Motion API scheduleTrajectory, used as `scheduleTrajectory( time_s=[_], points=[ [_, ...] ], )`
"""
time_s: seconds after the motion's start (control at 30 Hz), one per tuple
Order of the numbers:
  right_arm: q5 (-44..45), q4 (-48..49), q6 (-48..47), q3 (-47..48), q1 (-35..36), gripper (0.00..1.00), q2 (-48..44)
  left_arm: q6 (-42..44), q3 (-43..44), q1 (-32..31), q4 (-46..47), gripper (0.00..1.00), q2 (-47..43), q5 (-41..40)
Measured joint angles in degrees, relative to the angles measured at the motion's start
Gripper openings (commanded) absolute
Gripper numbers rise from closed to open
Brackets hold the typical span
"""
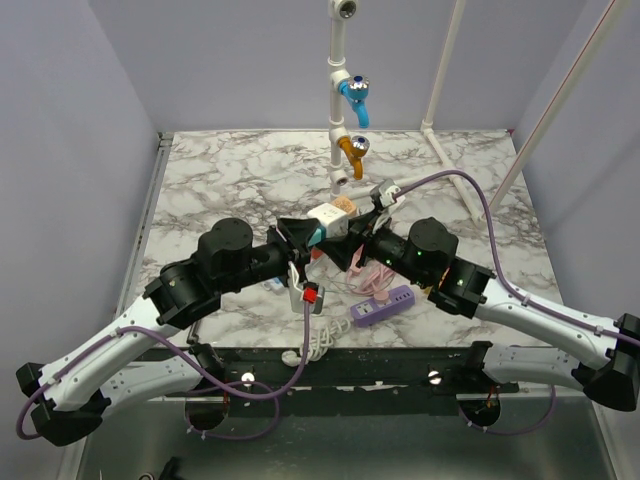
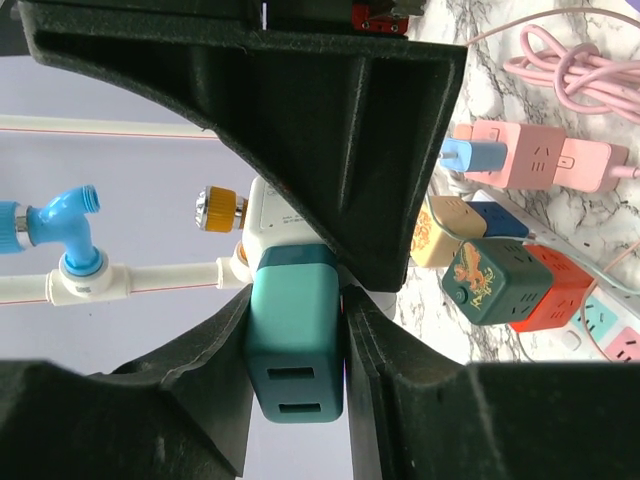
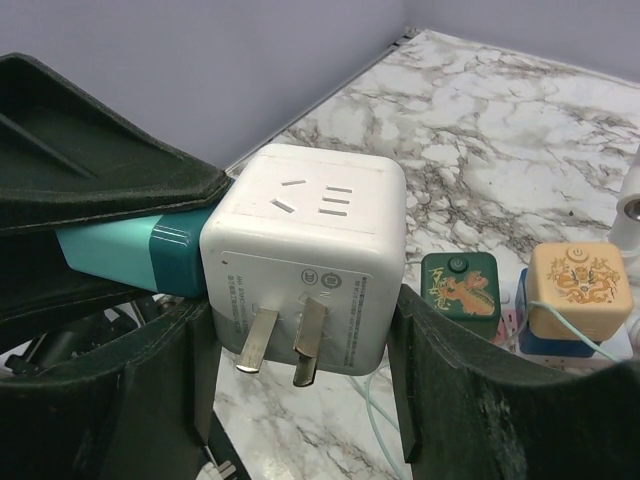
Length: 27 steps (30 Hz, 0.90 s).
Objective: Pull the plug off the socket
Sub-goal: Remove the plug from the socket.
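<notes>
A white cube socket [image 3: 305, 255] with two bare metal prongs is held up above the table between both grippers. A teal plug [image 3: 130, 255] sits flush against its left side. In the left wrist view, my left gripper [image 2: 293, 345] is shut on the teal plug [image 2: 292, 335], with the white socket [image 2: 280, 220] just beyond it. My right gripper [image 3: 300, 335] is shut on the white socket, one pad on each side. In the top view, the socket [image 1: 328, 218] and plug [image 1: 315, 236] hang mid-table between the left gripper [image 1: 303, 236] and the right gripper [image 1: 352, 228].
A green dragon cube [image 3: 460, 290] and a cream cube [image 3: 578, 290] sit on a power strip below. A pink strip [image 2: 540, 155] with coiled pink cable, a purple strip [image 1: 382, 305] and a white strip [image 1: 305, 295] lie nearby. A white pipe with blue and yellow taps [image 1: 340, 100] stands behind.
</notes>
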Motion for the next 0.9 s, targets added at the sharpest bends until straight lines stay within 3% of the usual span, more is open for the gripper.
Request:
scheduleTrajectory(
  time_s=[0.47,0.63,0.9],
  points=[
    [5.9,2.6,-0.3,-2.9,2.7,0.01,-2.1,-4.1,1.0,-2.7,-2.0,0.00,-0.8,-1.8],
    [16.9,2.1,-1.2,-4.6,-0.8,0.01,-2.2,-5.2,1.0,-3.8,-6.1,0.00,-6.0,-1.6],
    [23.3,-0.9,-1.4,-6.7,-2.7,0.01,-3.0,-5.6,1.1,-3.8,-9.5,0.00,-9.2,-1.8]
  ],
)
